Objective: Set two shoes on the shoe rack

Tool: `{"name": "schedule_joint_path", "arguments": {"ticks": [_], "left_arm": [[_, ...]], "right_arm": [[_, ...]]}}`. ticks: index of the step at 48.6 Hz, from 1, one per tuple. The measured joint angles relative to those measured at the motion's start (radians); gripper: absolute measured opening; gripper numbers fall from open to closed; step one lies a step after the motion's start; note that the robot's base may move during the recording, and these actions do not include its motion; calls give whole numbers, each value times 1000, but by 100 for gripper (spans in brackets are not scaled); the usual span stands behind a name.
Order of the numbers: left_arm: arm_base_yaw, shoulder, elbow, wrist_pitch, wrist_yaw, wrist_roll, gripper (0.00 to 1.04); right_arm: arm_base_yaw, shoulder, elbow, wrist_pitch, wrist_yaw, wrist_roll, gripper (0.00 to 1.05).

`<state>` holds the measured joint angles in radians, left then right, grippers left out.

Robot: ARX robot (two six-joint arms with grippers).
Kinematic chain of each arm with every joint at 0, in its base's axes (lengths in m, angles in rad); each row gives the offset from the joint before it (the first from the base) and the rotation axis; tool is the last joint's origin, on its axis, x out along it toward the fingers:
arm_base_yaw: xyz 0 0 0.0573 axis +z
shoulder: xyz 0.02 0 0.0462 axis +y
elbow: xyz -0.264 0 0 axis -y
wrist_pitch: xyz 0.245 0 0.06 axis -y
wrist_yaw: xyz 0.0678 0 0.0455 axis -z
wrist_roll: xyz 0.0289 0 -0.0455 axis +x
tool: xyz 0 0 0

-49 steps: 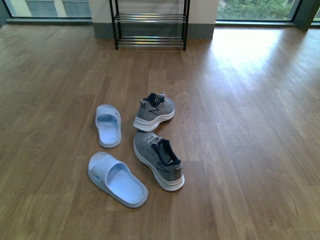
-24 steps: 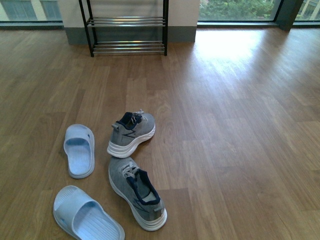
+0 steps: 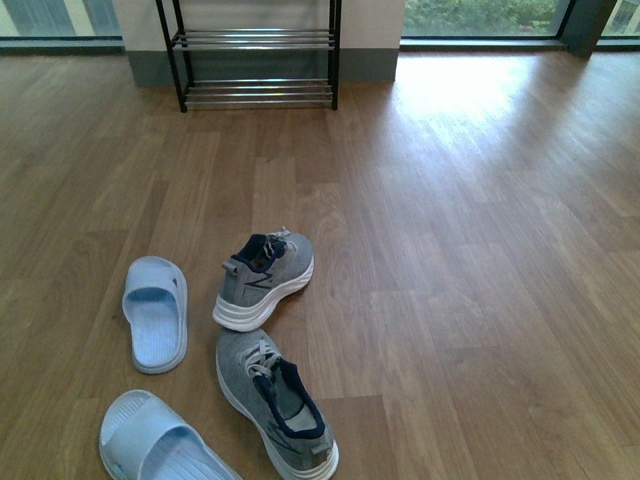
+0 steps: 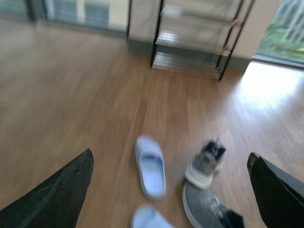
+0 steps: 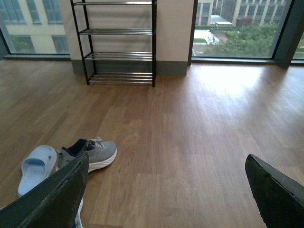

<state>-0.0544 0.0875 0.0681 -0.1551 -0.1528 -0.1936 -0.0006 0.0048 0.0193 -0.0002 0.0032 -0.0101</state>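
- Warm brown wood-plank floor [image 3: 480, 250] runs back to a pale wall between big windows [image 3: 480, 15] with greenery outside. The floor's sheen there is daylight glare.
- The low black-framed shoe rack with silver rod shelves [image 3: 255, 40] stands flush against that wall, probably so it stays put when a shoe is pushed in. No shoe shows on the tiers in view.
- All four shoes lie on the floor, well apart from the rack and out in front of it, so the task looks hardly begun.
- A grey knit sneaker with a thick white sole and navy collar [image 3: 265, 280] is the closest to the rack, toe aimed roughly toward it.
- Its matching grey sneaker [image 3: 275, 410] lies just behind it, farther from the rack, heel away from the rack and collar opening upward. That open collar looks like a handy place to grip.
- A pale-blue open-toe rubber slide [image 3: 155, 312] rests sole-down beside the sneakers, about as far from the rack as the first one.
- A second pale-blue slide [image 3: 150, 445] lies farthest from the rack, partly cut off by the picture's edge.
- The left jaws stand wide, dark fingers [image 4: 57, 190] far apart with nothing between; that view is blurred.
- The right jaws are likewise spread wide and empty, fingers [image 5: 47, 199] apart, likely held ready for a broad shoe.
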Motion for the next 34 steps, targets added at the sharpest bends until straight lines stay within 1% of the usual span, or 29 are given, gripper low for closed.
{"name": "schedule_joint_path", "arguments": {"ticks": [2,3,4,6,8,10,11,14,17,20,22,27,34], "left_arm": [[-22,70,27,-60,-39,-123,95],[-29,124,36,-62,-32,-248,95],[-35,161,42,-53,-23,-315,95],[-47,249,55,-5,3,-436,95],[-60,313,68,39,18,-486,95],[-75,441,100,130,50,-541,95],[-89,534,127,196,54,-555,95],[-109,698,178,299,87,-564,95],[-127,861,230,389,79,-560,95],[-148,1078,300,479,101,-563,95],[-164,1201,336,517,91,-563,95],[-190,1408,398,570,105,-582,95],[-222,1660,517,615,148,-640,95]], "right_arm": [[0,0,0,0,0,0,95],[0,0,0,0,-1,0,95],[0,0,0,0,-1,0,95],[0,0,0,0,-2,0,95],[0,0,0,0,-1,0,95],[0,0,0,0,-1,0,95],[0,0,0,0,-1,0,95],[0,0,0,0,-2,0,95],[0,0,0,0,-2,0,95],[0,0,0,0,-1,0,95],[0,0,0,0,-2,0,95],[0,0,0,0,-2,0,95],[0,0,0,0,-3,0,95]]}}
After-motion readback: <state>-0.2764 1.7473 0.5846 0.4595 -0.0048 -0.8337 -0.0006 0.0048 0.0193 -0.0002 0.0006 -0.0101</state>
